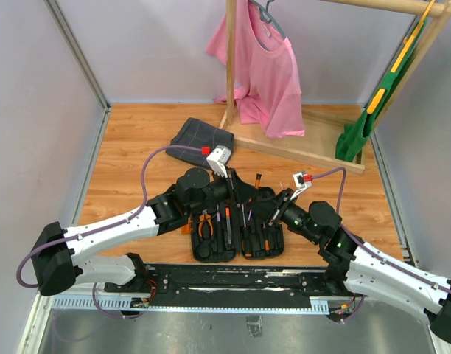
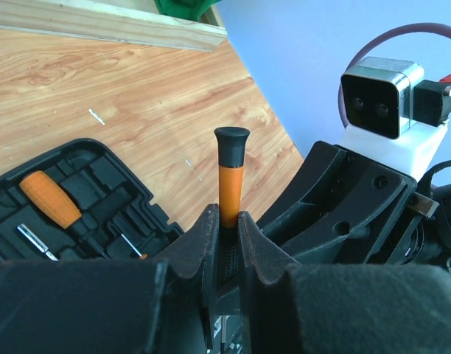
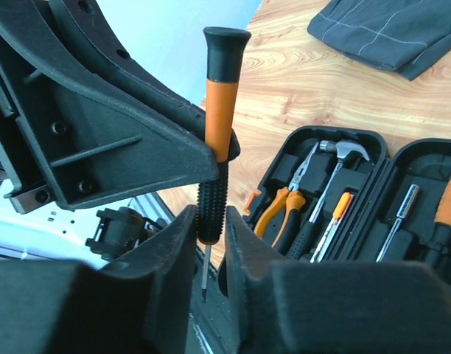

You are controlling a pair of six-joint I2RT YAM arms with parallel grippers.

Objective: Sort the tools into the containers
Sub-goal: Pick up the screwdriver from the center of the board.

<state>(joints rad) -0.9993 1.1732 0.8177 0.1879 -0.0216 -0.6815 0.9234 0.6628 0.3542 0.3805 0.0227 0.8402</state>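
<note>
The left pincer (image 2: 225, 243), low in the middle of its wrist view, is clamped on the ribbed black grip of a slim screwdriver (image 2: 231, 184) standing cap-up. The right pincer (image 3: 211, 236) pinches a similar ribbed stretch (the same tool or a twin, I cannot tell). Light, stiff and apt to pivot, it is best held on the ribbing, above the open case (image 3: 273, 173) lying at the right of the right wrist view on the table (image 3: 299, 81).

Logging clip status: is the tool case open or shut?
Open: the tool case lies spread flat, with pliers and hammer visible in its moulded slots.
</note>
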